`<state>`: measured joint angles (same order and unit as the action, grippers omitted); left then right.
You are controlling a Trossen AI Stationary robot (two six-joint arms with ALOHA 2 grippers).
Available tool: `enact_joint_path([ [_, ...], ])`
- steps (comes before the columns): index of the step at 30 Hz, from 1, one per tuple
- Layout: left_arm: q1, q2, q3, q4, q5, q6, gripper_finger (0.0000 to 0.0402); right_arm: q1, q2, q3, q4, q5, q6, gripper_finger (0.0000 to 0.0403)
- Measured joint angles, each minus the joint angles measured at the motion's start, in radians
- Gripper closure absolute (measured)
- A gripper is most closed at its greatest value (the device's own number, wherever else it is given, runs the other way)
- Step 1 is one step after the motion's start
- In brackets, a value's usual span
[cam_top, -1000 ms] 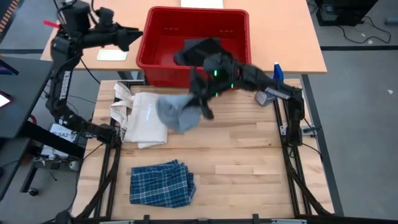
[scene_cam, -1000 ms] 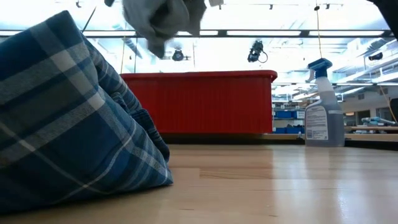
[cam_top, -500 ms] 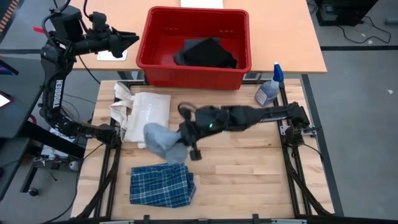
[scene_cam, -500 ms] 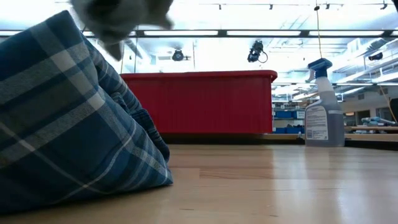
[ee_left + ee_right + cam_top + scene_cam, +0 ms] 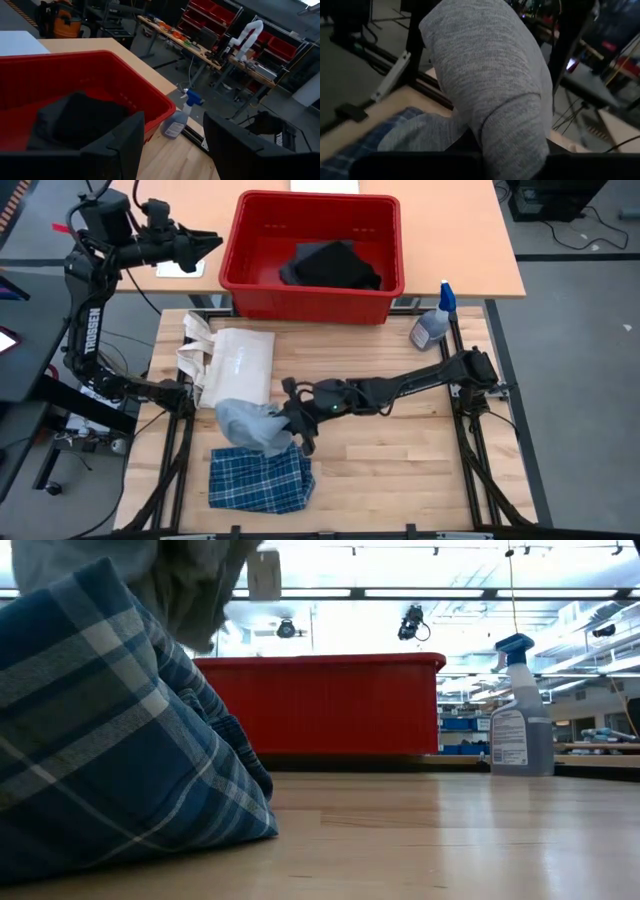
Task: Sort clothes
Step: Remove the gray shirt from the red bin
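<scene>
Right gripper (image 5: pixel 290 430) pinching grey cloth (image 5: pixel 247 423) well above plaid cloth (image 5: pixel 260 478) at desk (image 5: pixel 400 460) front, left gripper (image 5: pixel 205 244) spread beside red bin (image 5: pixel 312 300) holding black fabric (image 5: pixel 330 265); risks snagging on release.

reads "trossen" in white letters running down the left arm (image 5: pixel 91 330) in the high view. spray bottle (image 5: pixel 519 725) label too small to read.

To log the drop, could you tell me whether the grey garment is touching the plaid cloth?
Not touching: in the right wrist view the grey garment, held by the right end effector, only visually overlaps the plaid cloth.
</scene>
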<state>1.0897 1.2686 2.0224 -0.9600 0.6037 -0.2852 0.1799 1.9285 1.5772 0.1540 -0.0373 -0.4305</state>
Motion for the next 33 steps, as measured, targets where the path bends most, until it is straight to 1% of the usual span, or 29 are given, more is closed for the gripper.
enact_joint_path([
  [4,0.0,0.0,0.0,-0.004,0.0,0.0,0.0194,-0.001,0.0,-0.08,0.087,0.023,-0.104,0.0355],
  [7,0.0,0.0,0.0,-0.005,0.0,0.0,0.0194,0.008,0.027,-0.092,0.129,0.012,-0.123,0.0355],
  [10,0.0,0.0,0.0,-0.007,-0.001,0.0,0.0194,0.036,0.093,-0.038,0.122,-0.004,-0.125,0.0355],
  [13,0.0,0.0,0.0,-0.036,0.0,-0.006,0.0194,0.057,0.16,0.04,0.117,0.051,-0.162,0.0355],
  [16,0.0,-0.003,0.0,-0.069,-0.002,0.007,0.0194,0.064,0.206,0.126,0.126,0.058,-0.19,0.0355],
  [19,0.0,-0.012,0.0,-0.081,-0.003,0.024,0.0194,0.068,0.252,0.193,0.125,0.052,-0.266,0.0355],
  [21,0.0,-0.016,0.0,-0.084,-0.003,0.027,0.0194,0.078,0.288,0.224,0.091,0.08,-0.328,0.0355],
  [25,0.0,-0.021,0.0,-0.088,-0.003,0.037,0.0194,0.109,0.355,0.234,0.022,0.061,-0.384,0.0354],
  [28,0.0,-0.021,0.0,-0.097,-0.003,0.048,0.0194,0.145,0.391,0.235,-0.024,0.072,-0.418,0.0345],
  [33,0.0,-0.021,0.0,-0.136,-0.003,0.096,0.0194,0.191,0.415,0.235,-0.078,0.181,-0.431,0.0309],
])
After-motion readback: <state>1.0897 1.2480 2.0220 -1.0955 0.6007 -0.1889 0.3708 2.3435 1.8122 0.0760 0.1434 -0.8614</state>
